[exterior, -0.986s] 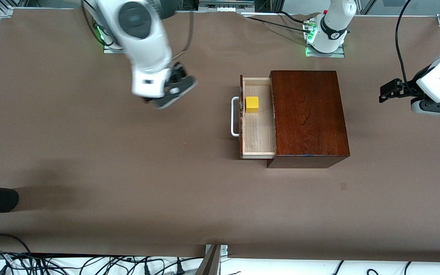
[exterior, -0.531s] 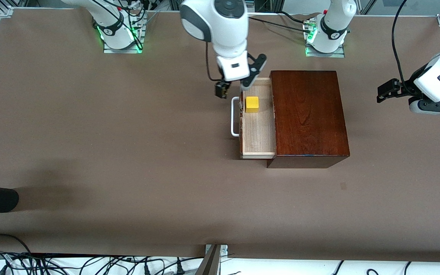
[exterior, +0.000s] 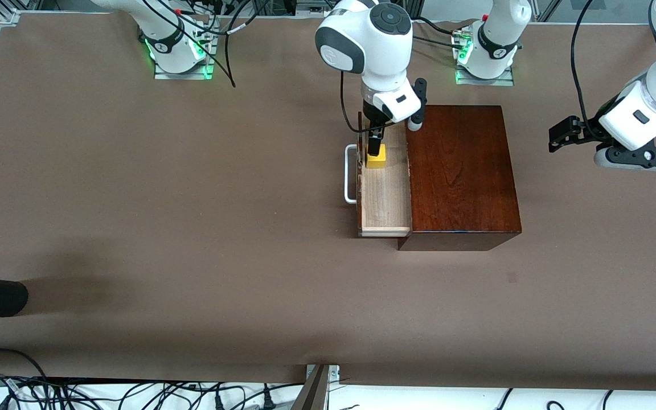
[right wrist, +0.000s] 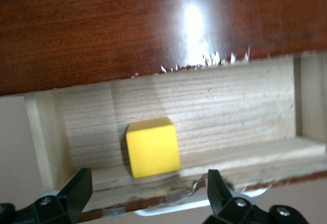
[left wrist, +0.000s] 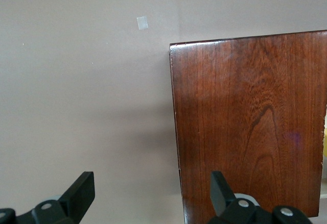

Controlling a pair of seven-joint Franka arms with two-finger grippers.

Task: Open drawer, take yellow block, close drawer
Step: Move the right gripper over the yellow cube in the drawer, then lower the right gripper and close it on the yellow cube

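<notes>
Right gripper: fingers spread apart, over the yellow block.
Left gripper: waiting, fingers apart, at the table's left-arm end.
Yellow block: plain bright cube, in the drawer.
Drawer: pulled open, pale inside, white handle.
Table: brown.

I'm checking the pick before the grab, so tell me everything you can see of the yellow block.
The yellow block is a small, plain, bright-yellow cube with smooth, unmarked faces. It sits flat on the pale wood floor of the open drawer, at the end of the drawer farther from the front camera and close to the drawer's front panel. Only the drawer floor visibly touches it. The right gripper hangs right over it with its fingers open on either side of it, not yet closed on it.
</notes>
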